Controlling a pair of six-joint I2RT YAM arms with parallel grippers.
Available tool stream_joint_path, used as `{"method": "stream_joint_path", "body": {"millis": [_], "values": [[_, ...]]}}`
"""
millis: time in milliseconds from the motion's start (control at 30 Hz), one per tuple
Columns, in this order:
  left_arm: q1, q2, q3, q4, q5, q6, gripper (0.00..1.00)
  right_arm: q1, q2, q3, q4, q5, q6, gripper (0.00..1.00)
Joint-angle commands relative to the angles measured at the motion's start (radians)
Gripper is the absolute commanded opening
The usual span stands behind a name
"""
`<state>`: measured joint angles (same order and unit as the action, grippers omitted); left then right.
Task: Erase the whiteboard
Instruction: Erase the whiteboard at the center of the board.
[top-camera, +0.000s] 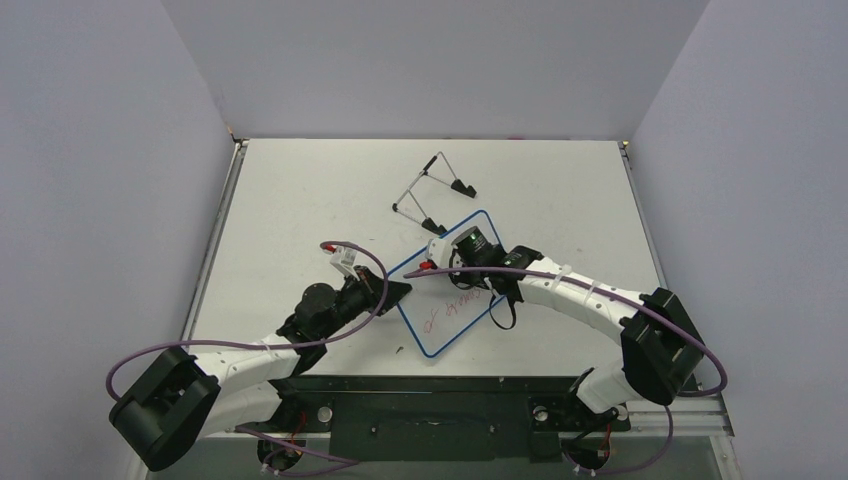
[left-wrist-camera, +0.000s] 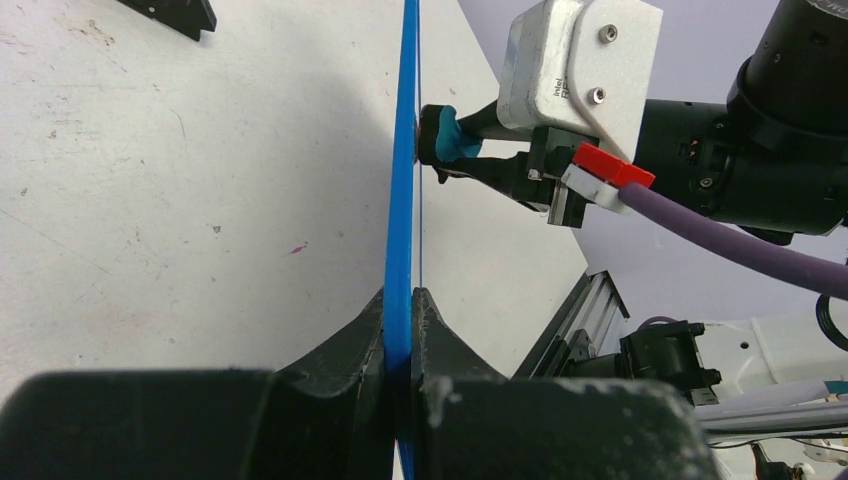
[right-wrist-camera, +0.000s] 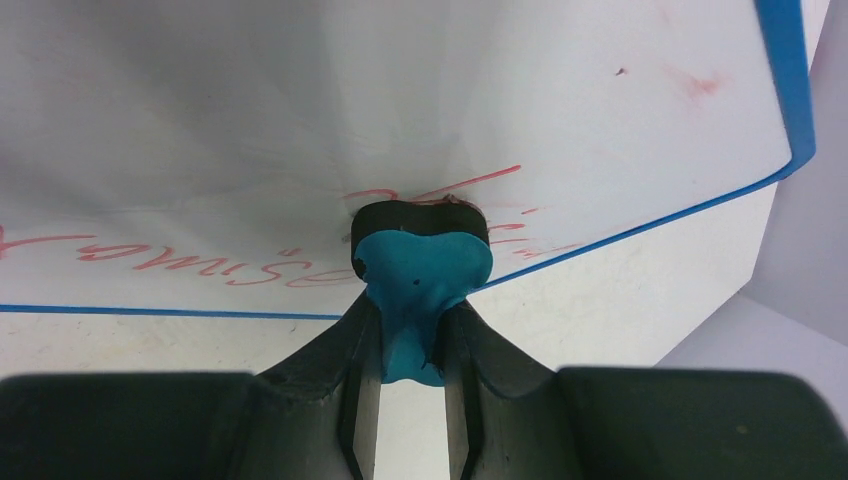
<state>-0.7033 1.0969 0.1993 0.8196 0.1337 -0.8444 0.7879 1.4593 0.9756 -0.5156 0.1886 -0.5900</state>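
as left gripper (left-wrist-camera: 400, 300) pinches it, whiteboard (top-camera: 430, 305) stretches near-left to far-right.

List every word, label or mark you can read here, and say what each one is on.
"intel", with a cut-off "RE" under it: on the silver camera housing, seen in the left wrist view.
The red handwriting on the whiteboard: upside down in the right wrist view and tiny from the top, so not readable.
No text shows on the eraser.
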Motion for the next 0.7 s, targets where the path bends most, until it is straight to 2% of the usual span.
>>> {"method": "stream_joint_path", "body": {"millis": [0, 100, 200, 300, 400, 533, 633, 667], "values": [[-0.009, 0.004, 0.051, 0.073, 0.094, 0.017, 0.0, 0.009, -0.029, 0.01, 0.025, -0.026, -0.018, 0.0], [-0.01, 0.006, 0.052, 0.073, 0.096, 0.017, 0.0, 0.053, -0.036, 0.018, -0.119, -0.225, -0.118, 0.0], [-0.009, 0.004, 0.05, 0.073, 0.099, 0.017, 0.0, 0.079, -0.039, 0.023, -0.162, -0.297, -0.164, 0.0], [-0.009, -0.001, 0.046, 0.072, 0.1, 0.016, 0.0, 0.055, -0.039, 0.036, -0.106, -0.259, -0.1, 0.0], [-0.01, 0.003, 0.048, 0.072, 0.102, 0.016, 0.0, -0.023, -0.042, 0.036, -0.017, -0.153, 0.023, 0.0], [-0.012, 0.021, 0.052, 0.088, 0.112, 0.015, 0.0, -0.096, -0.037, 0.034, 0.057, -0.053, 0.106, 0.0], [-0.014, 0.031, 0.052, 0.097, 0.119, 0.013, 0.0, -0.108, -0.025, 0.041, 0.035, -0.072, 0.089, 0.0], [-0.012, 0.031, 0.053, 0.097, 0.119, 0.014, 0.0, -0.101, -0.027, 0.043, -0.006, -0.139, 0.071, 0.0]]}}
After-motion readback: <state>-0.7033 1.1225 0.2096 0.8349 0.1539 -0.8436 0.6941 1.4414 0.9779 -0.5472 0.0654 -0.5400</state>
